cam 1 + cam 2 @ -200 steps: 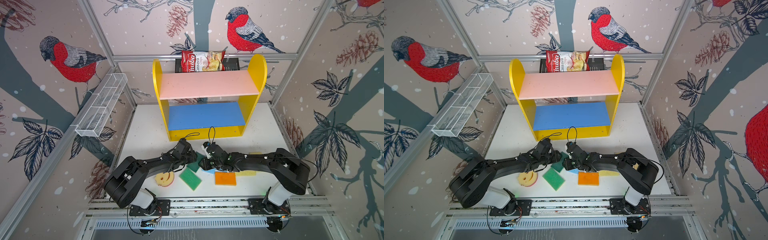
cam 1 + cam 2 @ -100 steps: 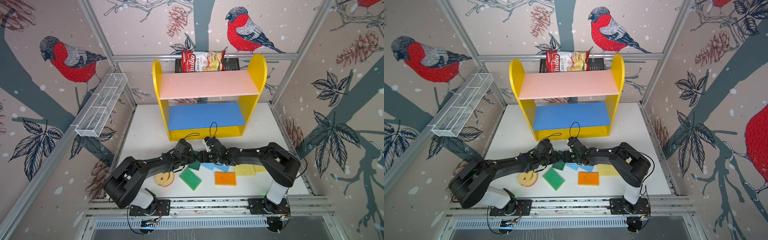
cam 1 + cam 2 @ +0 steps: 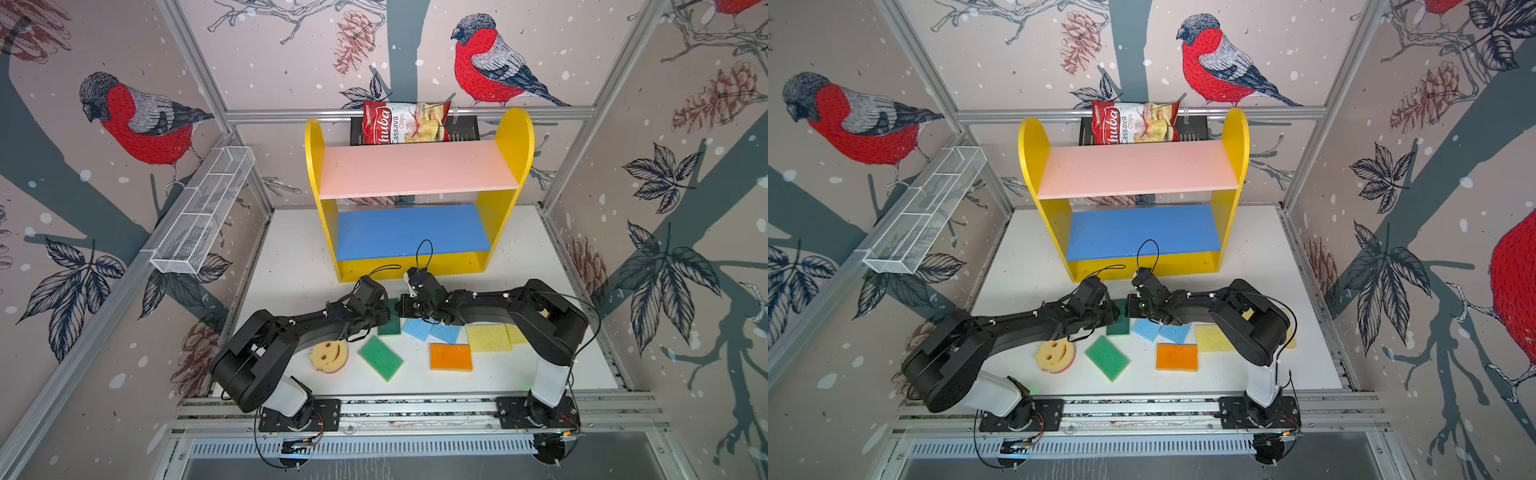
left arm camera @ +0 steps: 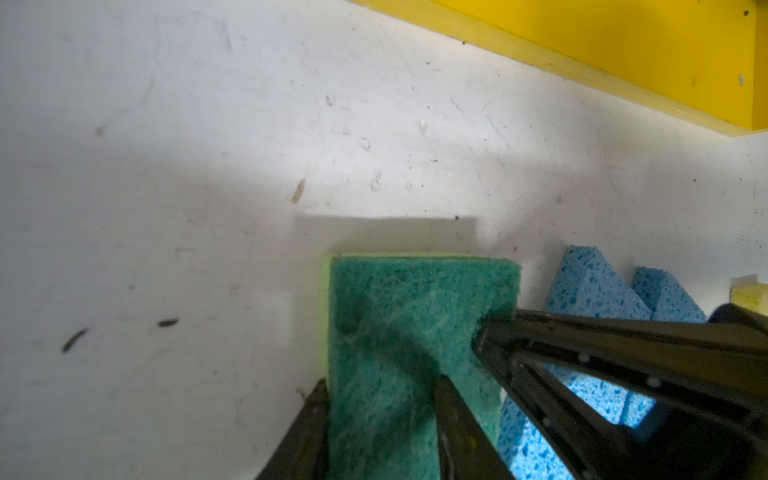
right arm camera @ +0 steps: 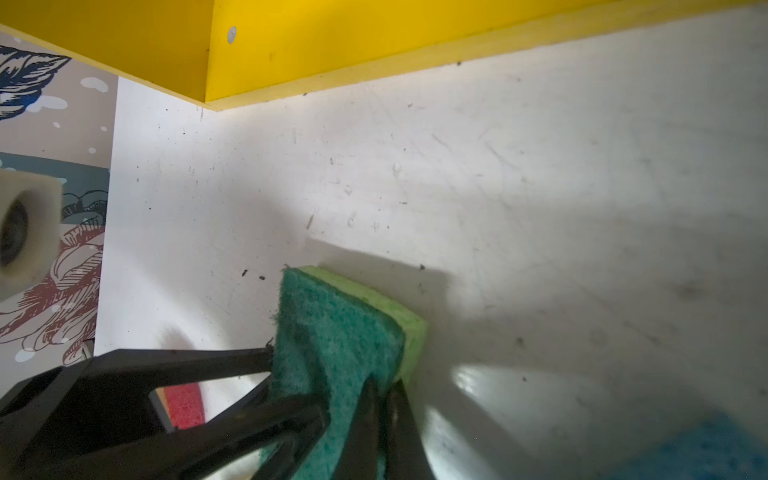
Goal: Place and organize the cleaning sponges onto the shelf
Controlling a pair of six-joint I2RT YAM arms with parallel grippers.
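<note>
A dark green sponge is near the middle of the tabletop, well off its edges, just in front of the shelf and its yellow base. The left jaws are part open over it and the right jaws are shut at its edge.

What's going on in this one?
Both arms are at one dark green sponge, on the table in front of the shelf. The right gripper is shut on its edge. The left gripper is part open over it and doesn't grip it. The shelf boards are bare. The smiley sponge, green sponge, orange sponge, yellow sponge and two light blue sponges lie on the table.
</note>
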